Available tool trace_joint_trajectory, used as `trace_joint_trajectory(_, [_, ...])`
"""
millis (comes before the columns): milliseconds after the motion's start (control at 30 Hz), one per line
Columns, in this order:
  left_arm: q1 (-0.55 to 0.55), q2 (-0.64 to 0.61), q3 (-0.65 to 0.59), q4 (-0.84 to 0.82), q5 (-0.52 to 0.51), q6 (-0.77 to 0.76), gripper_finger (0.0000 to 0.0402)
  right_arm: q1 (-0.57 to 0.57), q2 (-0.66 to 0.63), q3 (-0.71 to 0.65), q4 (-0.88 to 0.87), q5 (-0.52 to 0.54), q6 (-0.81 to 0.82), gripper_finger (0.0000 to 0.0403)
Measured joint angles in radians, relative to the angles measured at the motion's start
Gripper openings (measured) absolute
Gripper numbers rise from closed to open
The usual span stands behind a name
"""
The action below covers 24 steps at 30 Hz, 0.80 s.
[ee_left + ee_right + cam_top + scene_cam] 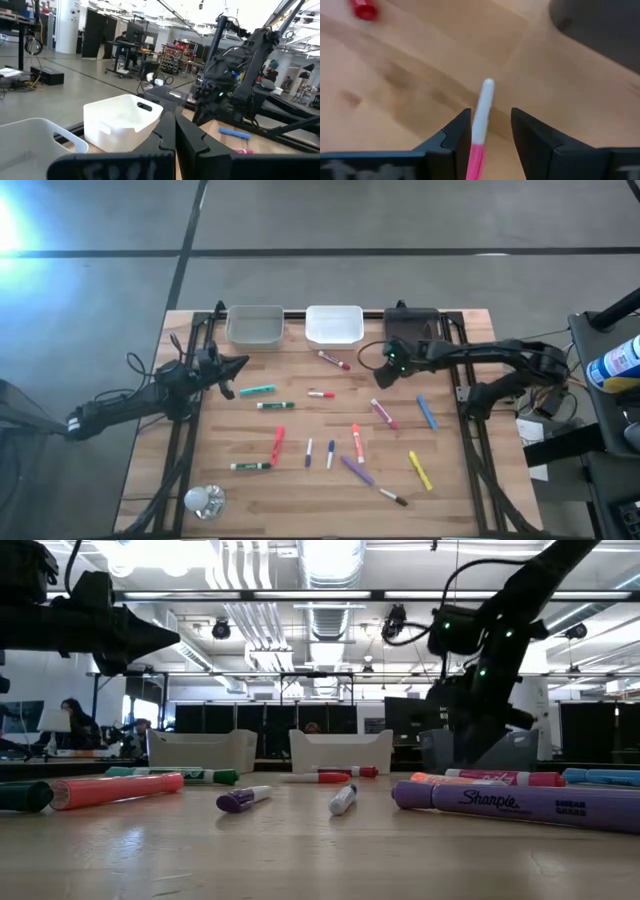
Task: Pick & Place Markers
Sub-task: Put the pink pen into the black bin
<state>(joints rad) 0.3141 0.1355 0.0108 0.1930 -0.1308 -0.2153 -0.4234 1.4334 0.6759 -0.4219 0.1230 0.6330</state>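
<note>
Several markers lie scattered flat on the wooden table [300, 510]: green [258, 390], red [335, 361], pink [383, 414], blue [427, 412], purple [356, 470], yellow [420, 470]. My right gripper [383, 372] [490, 112] hangs over the table in front of the black bin [412, 326], closing on a pink-and-white marker [482, 115]. My left gripper [240, 366] [175, 132] is shut, holds nothing, and is raised above the table's left part [160, 638], near the clear bin [253, 326]. My right gripper is about to pinch the pink-and-white marker between its two fingers, on its pink part [477, 150]. The marker lies along the fingers, and its white end [487, 92] sticks out past the fingertips. The fingers point down toward the table. The marker still lies on the wood.
Three bins stand in a row at the far edge: clear, white [334, 324], black. A white light bulb [205, 500] lies at the near left corner. A red marker end [365, 10] lies close to the right gripper. Black rails run along both table sides.
</note>
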Motion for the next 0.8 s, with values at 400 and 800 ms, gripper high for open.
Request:
trace_joint_trajectory(400, [-0.001,0.014,0.0,0.016,0.01,-0.029,0.0,-0.023,0.18,0.087,-0.04,-0.045,0.019,0.0083])
trace_joint_trajectory(800, [0.0,0.031,0.006,0.027,0.017,-0.023,0.0,-0.025,0.14,0.102,-0.078,-0.072,-0.053,0.0026])
